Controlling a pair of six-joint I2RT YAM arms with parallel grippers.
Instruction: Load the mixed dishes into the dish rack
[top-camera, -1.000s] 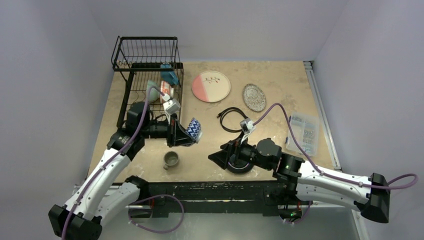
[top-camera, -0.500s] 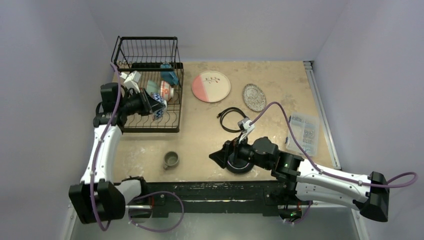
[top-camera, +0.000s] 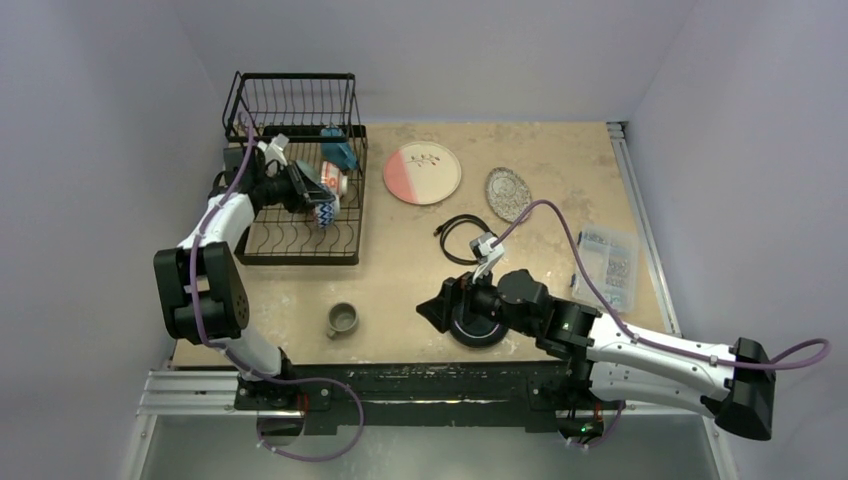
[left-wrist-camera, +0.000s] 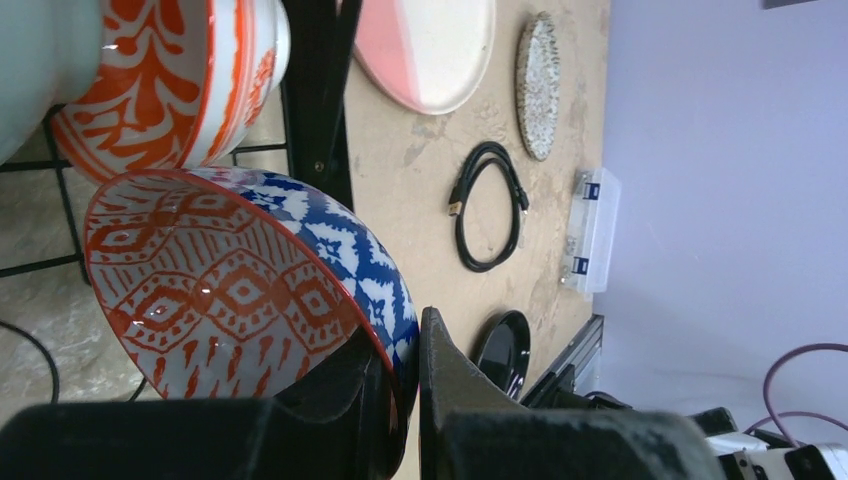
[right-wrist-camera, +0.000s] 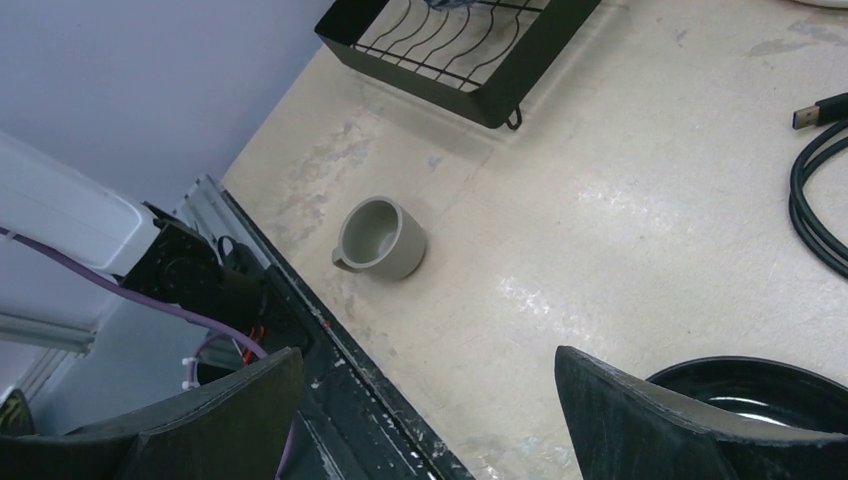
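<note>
While it hovers over black wire dish rack (top-camera: 300, 240): left hand (left-wrist-camera: 405, 370) grips red-and-blue patterned ceramic bowl (left-wrist-camera: 220, 270).
Next: seat bowl in a slot, release.
Right hand (right-wrist-camera: 428, 360): spread, empty.

Tan table (top-camera: 400, 270) – on it: rack (top-camera: 300, 258), pink-white plate (top-camera: 422, 173), speckled plate (top-camera: 509, 194), black cable (left-wrist-camera: 520, 195), parts box (top-camera: 608, 268), grey cup (top-camera: 343, 320), black plate (right-wrist-camera: 760, 390).

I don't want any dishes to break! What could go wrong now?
The left gripper pinches the blue-and-red bowl by its rim only, tilted over the dish rack; it might slip or bump the orange-patterned bowl beside it. The open right gripper hovers by the black plate near the front edge of the table; a clumsy grab could push it off.
</note>
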